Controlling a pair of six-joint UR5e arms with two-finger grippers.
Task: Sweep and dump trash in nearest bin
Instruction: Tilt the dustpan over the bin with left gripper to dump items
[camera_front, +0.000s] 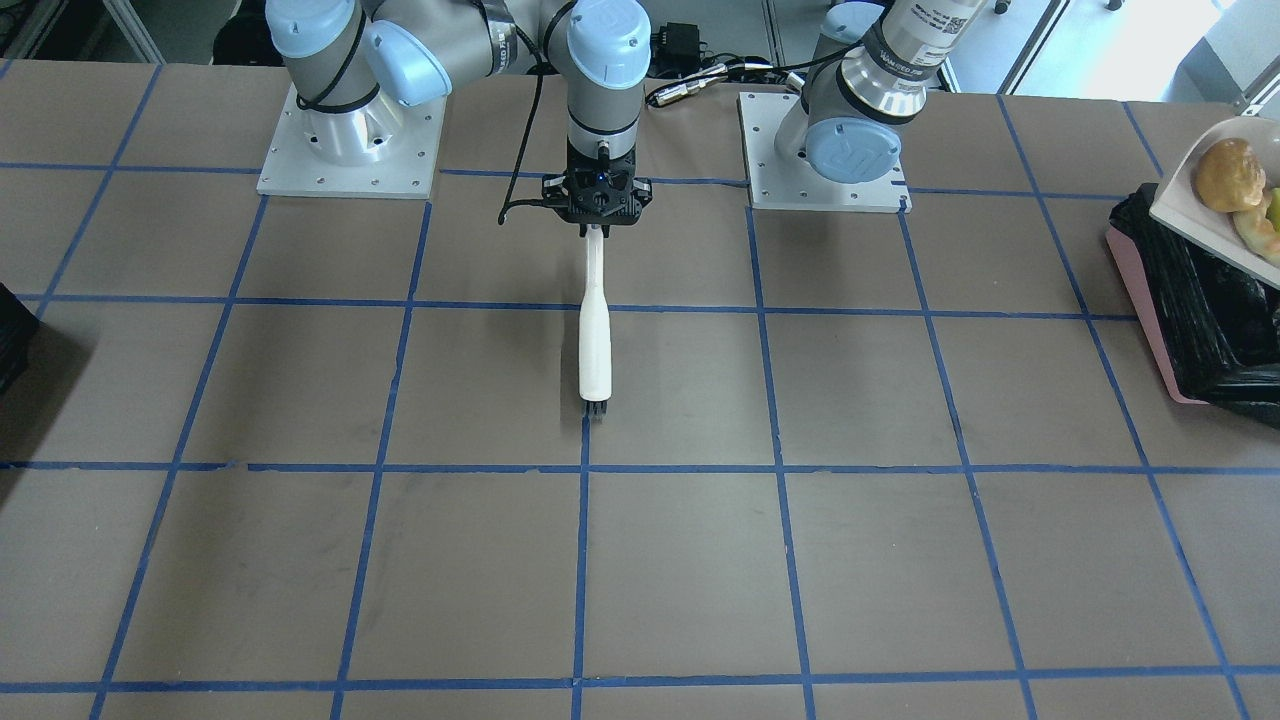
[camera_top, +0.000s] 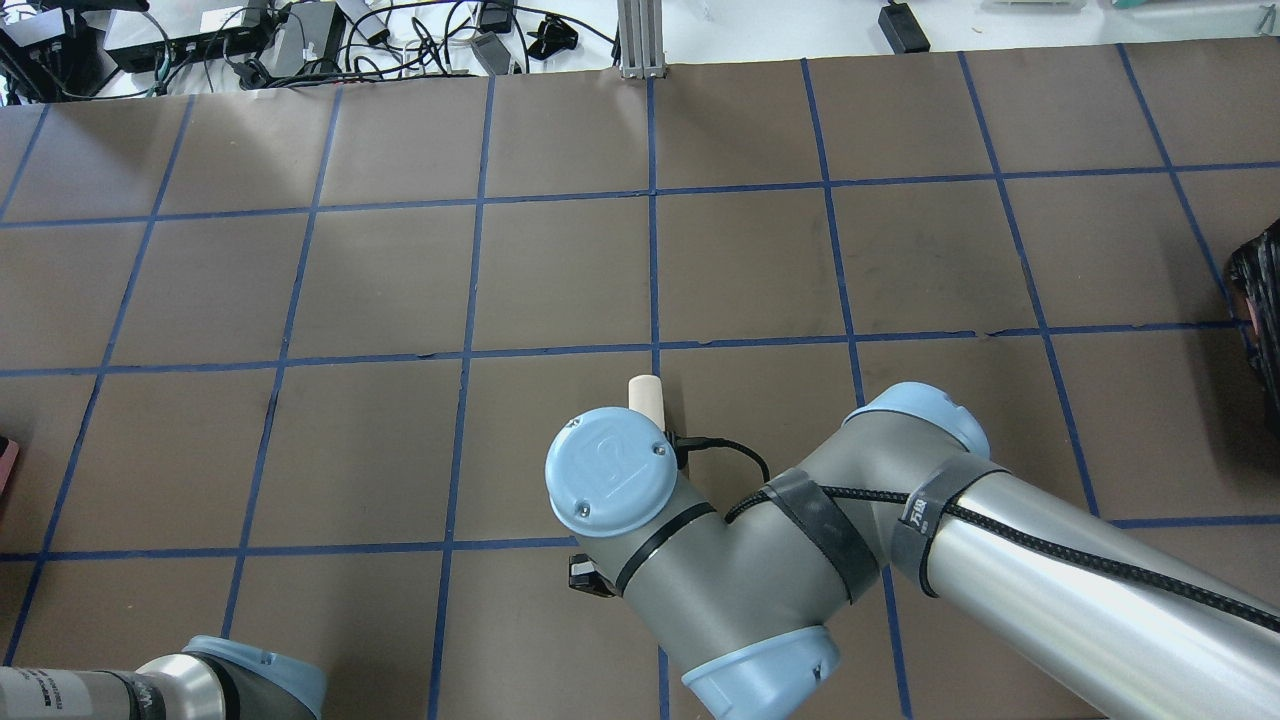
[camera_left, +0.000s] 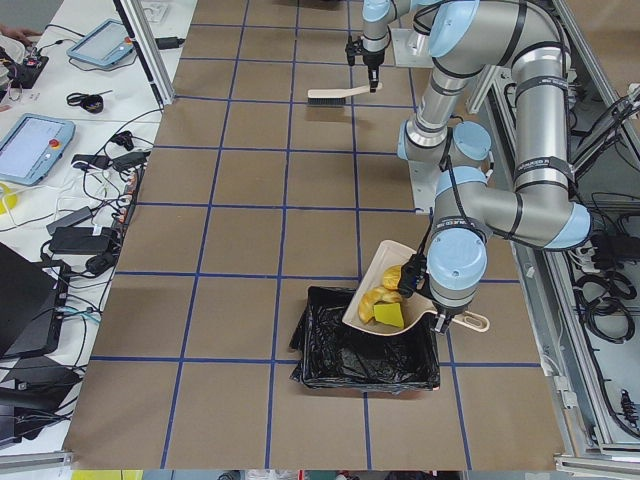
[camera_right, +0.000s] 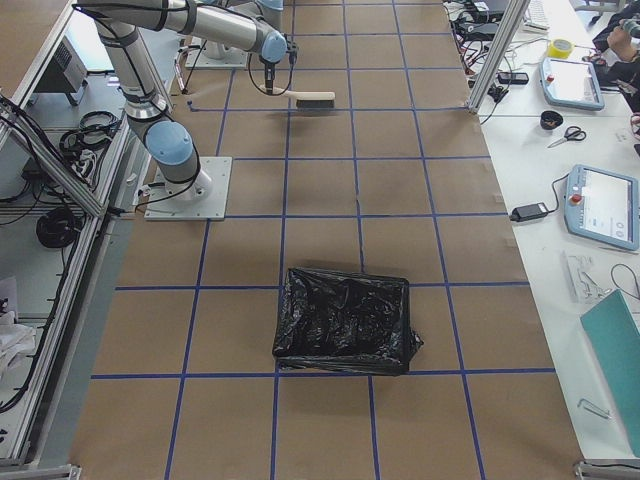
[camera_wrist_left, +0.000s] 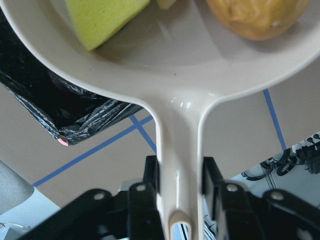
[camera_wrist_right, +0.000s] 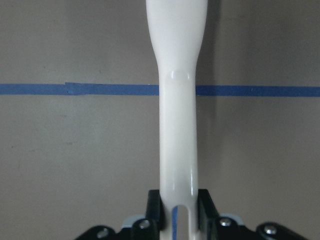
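Brown paper covers the worktop (camera_front: 300, 560), gridded in blue tape. The only lettering that reads cleanly is the UR mark pressed into the blue joint caps (camera_front: 860, 150). The white print on the black band above that cap is too small to make out.

Over at 3 o'clock in the front-facing view, the left gripper (camera_wrist_left: 179, 172) has its fingers (camera_wrist_left: 150, 175) pinching the handle of a cream dustpan (camera_wrist_left: 170, 60). The pan hangs tilted over the pink bin (camera_front: 1140, 290) with its crinkled black liner. All the trash is aboard the pan: the potato-like lump (camera_front: 1225, 172), the croissant-like twist (camera_front: 1255, 232) at its 5 o'clock, and the sponge cube (camera_wrist_left: 100, 20) alongside.

Mid-worktop, the right gripper (camera_wrist_right: 179, 197) has its fingers (camera_wrist_right: 153, 200) clamped on the white handle of a brush (camera_front: 595, 340), bristles pointing to 6 o'clock.

Around the room, cables (camera_top: 420, 45) and power bricks lie beyond the far edge at 12 o'clock in the overhead view. Touchscreen pendants (camera_right: 600, 205) sit on white benches in the side views.

The overhead shot hides both sets of fingers and shows just the brush's tip. Only the left-side view gives the whole pan above the bin. Only the right-side view shows a second black-bagged box (camera_right: 345, 320) in full.
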